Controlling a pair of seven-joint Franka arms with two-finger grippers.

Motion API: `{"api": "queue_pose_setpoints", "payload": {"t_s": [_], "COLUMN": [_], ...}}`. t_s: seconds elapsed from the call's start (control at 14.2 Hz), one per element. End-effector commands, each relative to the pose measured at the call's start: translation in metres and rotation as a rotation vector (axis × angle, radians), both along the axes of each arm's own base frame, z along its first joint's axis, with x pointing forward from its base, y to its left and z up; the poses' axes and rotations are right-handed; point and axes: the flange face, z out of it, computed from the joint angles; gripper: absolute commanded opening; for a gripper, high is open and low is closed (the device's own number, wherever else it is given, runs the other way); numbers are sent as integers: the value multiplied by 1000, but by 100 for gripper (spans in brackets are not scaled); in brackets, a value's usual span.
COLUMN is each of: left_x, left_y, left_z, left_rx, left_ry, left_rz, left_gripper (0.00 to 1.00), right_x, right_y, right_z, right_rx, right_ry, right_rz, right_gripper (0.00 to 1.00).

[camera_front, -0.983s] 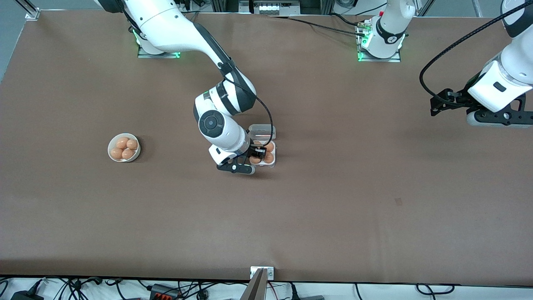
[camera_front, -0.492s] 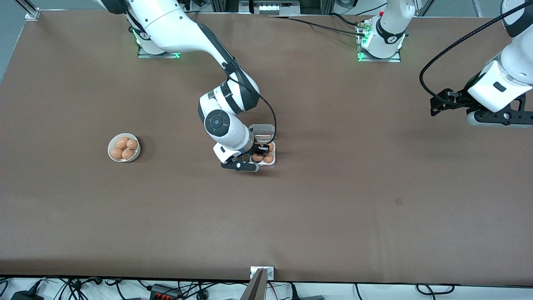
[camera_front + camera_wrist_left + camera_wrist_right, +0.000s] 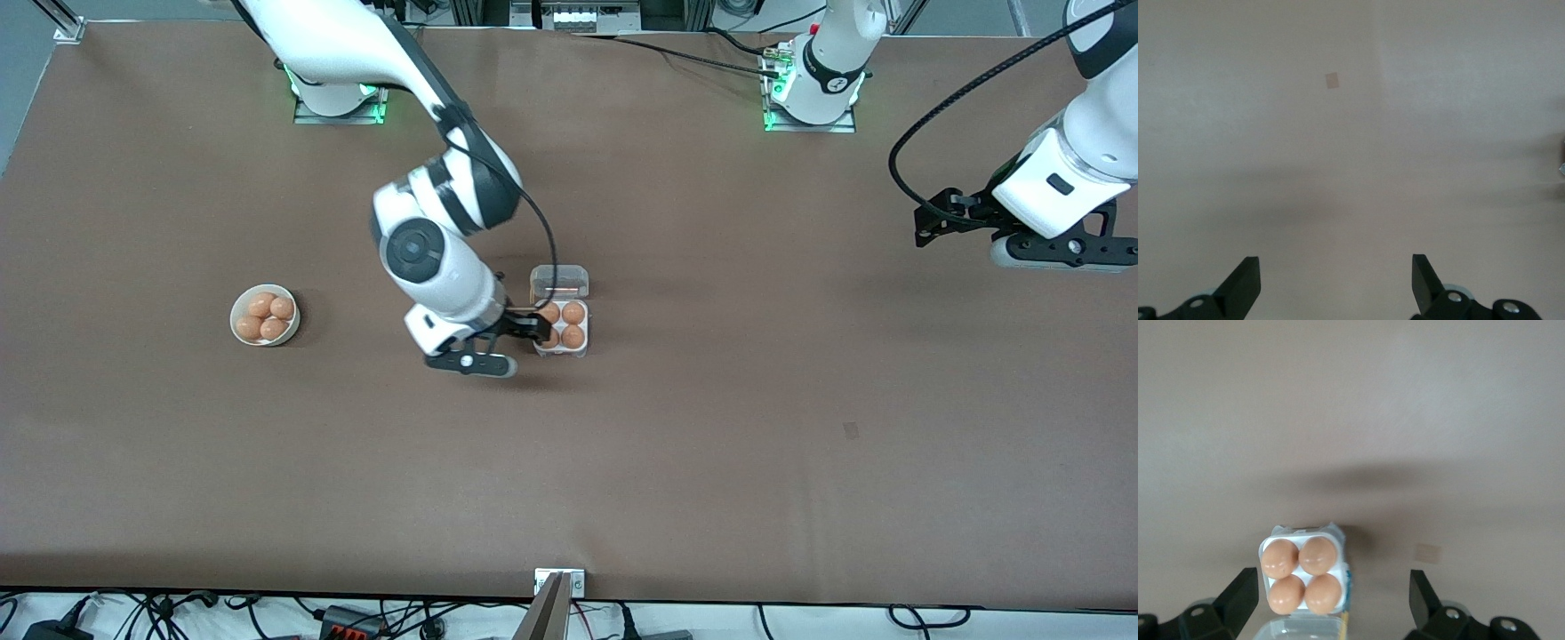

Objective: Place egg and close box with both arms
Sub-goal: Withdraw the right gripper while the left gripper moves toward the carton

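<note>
The box (image 3: pixel 582 351) lies mid-table with its clear lid (image 3: pixel 559 282) hinged open, on the side farther from the front camera. Each of its four cells holds an orange-brown egg; the egg (image 3: pixel 549 338) nearest my right gripper looks like the others. In the right wrist view the same four eggs (image 3: pixel 1302 575) fill the box (image 3: pixel 1346 577). My right gripper (image 3: pixel 533 327) (image 3: pixel 1333 587) hangs open and empty over the box's edge toward the right arm's end. My left gripper (image 3: pixel 925 227) (image 3: pixel 1335 280) waits open over bare table at the left arm's end.
A round white bowl (image 3: pixel 234 322) with several more eggs stands toward the right arm's end. A small tape patch (image 3: pixel 851 430) (image 3: pixel 1332 81) marks the table nearer the front camera. A metal bracket (image 3: pixel 559 582) sits at the table's near edge.
My right gripper opened, left the egg in the box, then rose and drew back toward the right arm's end. All four eggs now show. The left arm barely moved.
</note>
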Motion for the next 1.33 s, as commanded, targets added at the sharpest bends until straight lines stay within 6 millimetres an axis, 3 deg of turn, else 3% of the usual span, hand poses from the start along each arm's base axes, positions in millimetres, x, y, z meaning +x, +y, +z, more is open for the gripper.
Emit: {"api": "queue_pose_setpoints", "payload": {"t_s": [0.0,0.35,0.63,0.84,0.98,1.05,1.26], "left_x": [1,3,9,8,24,32,32], "left_y": [-17,-17,-12,-11,-12,-11,-16], "left_z": [6,-3,-19,-17,-43,-41,-39], "left_rx": [-6,-5,-4,-5,-5,-9,-10], "left_ry": [2,29,77,89,124,122,136], "left_rz": [-40,-41,-41,-42,-44,-42,-81], "left_gripper": [100,100,100,100,100,74,17], "right_x": [0,26,39,44,44,42,29], "right_y": [-28,-151,-250,-296,-317,-332,-377], "right_z": [66,133,152,165,186,196,216], "right_rx": [-59,-135,-194,-196,-163,-137,-84], "right_ry": [-60,-67,-22,-31,-59,-68,-38], "right_rz": [25,121,100,25,-2,-13,-29], "right_gripper": [100,100,100,100,100,100,100]}}
